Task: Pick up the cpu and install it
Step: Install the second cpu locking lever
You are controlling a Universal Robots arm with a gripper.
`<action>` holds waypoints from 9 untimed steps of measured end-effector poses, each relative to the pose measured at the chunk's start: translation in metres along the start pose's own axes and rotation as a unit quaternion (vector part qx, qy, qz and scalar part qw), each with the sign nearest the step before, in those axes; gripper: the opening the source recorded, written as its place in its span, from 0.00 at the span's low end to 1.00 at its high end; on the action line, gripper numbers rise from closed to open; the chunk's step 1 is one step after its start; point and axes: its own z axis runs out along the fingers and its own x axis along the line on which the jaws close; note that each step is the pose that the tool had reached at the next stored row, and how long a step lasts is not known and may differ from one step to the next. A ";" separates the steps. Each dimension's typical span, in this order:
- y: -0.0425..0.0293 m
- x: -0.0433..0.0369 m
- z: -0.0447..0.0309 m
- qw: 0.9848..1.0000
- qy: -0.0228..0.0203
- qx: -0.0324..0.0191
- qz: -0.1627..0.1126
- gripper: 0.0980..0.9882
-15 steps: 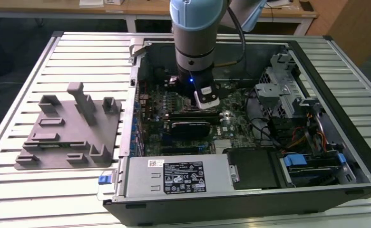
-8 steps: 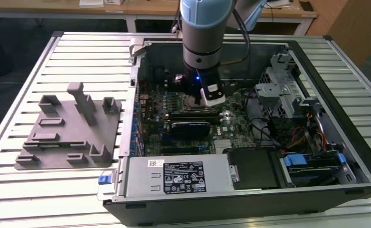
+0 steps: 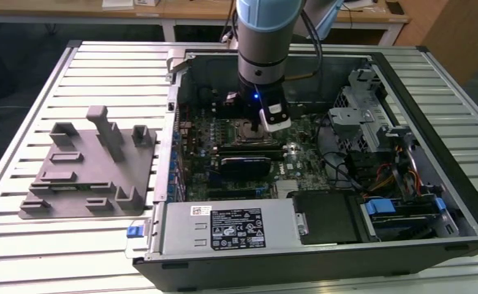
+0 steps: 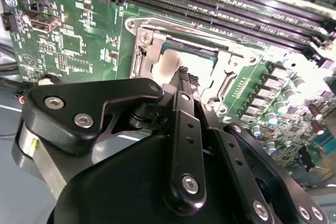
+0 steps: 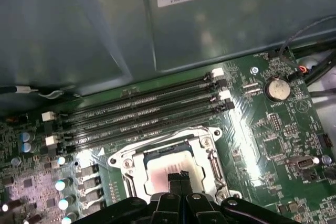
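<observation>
The small flat square cpu with its shiny silver metal top (image 5: 170, 167) is lying inside the square socket with the silver metal frame (image 5: 122, 164) on the green motherboard (image 5: 273, 129), in the open black computer case (image 3: 459, 202) that rests on the ribbed metal worktop (image 3: 59, 257). In both wrist views the chip looks flat and level in its seat, with the frame all around it. The black gripper (image 5: 180, 174) hangs right over the chip, and its two thin fingers (image 4: 183, 73) are pressed together with nothing between them, so it is closed and holds nothing. I cannot tell if the tips touch the silver top or sit just above it. In the exterior view the robot arm (image 3: 263, 37) stands straight up over the socket, and the grey plastic fixture block (image 3: 92, 165) lies on the worktop, well apart, toward the exterior view's left. I think the chip is light, thin and stiff, so it will not bend. Its shiny top looks smooth and slippery. It is likely easy to hurt underneath, so it should be held gently by two opposite pale edges, kept level, and never squeezed hard or dragged across the socket.
</observation>
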 end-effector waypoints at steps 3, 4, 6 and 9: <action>0.0004 0.0001 -0.0009 1.000 0.000 0.000 0.000 0.01; 0.0007 0.0001 -0.0018 1.000 0.000 0.000 0.000 0.01; 0.0013 0.0000 -0.0042 1.000 0.000 0.001 0.000 0.01; 0.0018 0.0001 -0.0057 1.000 0.000 0.001 0.000 0.01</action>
